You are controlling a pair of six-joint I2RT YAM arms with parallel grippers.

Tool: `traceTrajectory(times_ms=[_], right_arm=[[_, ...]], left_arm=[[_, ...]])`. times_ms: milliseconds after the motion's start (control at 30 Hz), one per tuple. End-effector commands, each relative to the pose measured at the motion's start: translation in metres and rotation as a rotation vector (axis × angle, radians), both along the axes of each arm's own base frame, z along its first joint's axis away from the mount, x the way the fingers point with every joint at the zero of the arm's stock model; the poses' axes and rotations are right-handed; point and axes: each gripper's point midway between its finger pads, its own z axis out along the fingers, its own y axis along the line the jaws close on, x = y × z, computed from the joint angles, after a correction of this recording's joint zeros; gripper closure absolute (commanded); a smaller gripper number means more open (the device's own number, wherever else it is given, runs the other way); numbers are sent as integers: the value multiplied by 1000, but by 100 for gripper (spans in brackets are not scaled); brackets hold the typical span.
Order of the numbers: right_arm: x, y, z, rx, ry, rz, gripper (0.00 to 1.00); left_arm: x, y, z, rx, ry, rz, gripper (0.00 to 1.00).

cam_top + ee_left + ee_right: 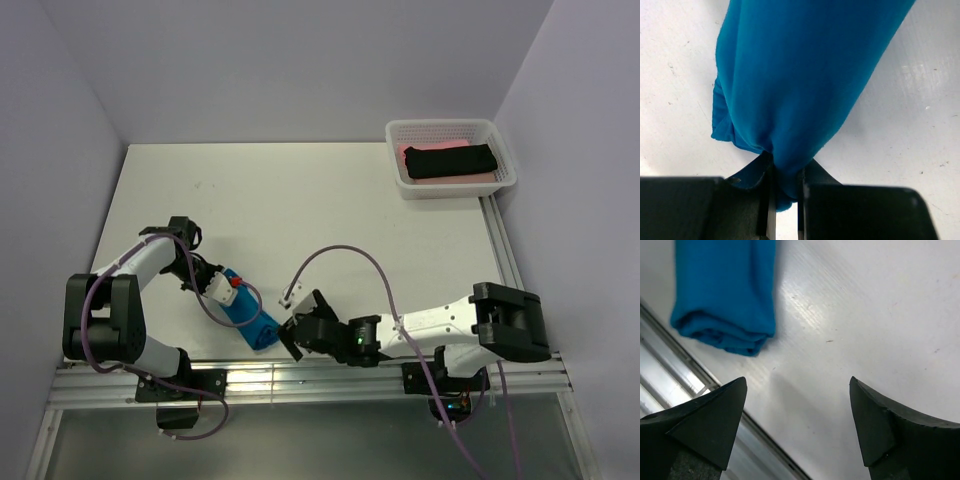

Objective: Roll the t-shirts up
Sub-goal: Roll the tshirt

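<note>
Bright blue rolled cloth t-shirt [252, 320]: at near bench [300, 200] edge, left jaws pinched shut on one end, right jaws wide, empty, beside the other. Risk: the unheld end, seemingly loose, may unroll if tugged.

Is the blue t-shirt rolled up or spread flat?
Rolled: the blue t-shirt lies as a tight tube on the table, one end pinched by the left gripper.
</note>
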Motion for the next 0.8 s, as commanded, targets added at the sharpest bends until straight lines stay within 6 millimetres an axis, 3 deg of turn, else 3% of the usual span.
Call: traceTrajectory(times_ms=[0, 100, 267, 300, 367, 500, 567, 600, 633, 767], right_arm=[[3, 3, 42, -75, -224, 1, 10], [-7, 17, 47, -158, -295, 25, 10], [-43, 53, 73, -107, -328, 142, 9], [-45, 55, 66, -148, -335, 155, 9], [-45, 66, 77, -175, -361, 140, 9], [-49, 84, 59, -303, -365, 193, 9], [-49, 99, 66, -294, -348, 204, 9], [-48, 98, 53, -351, -336, 214, 9], [-43, 105, 61, -345, -338, 201, 9], [-33, 108, 49, -396, -323, 198, 9]], left_arm=[[-45, 16, -16, 78, 86, -450, 99], [-44, 15, -15, 76, 86, -443, 100], [-45, 15, -16, 80, 92, -442, 100], [-44, 16, -16, 82, 89, -442, 100], [-43, 15, -16, 83, 86, -443, 100], [-43, 15, -14, 81, 89, -442, 100], [-42, 15, -13, 79, 88, -438, 100], [-42, 14, -13, 78, 90, -438, 100], [-42, 14, -13, 76, 92, -436, 100], [-43, 14, -14, 75, 101, -437, 100]])
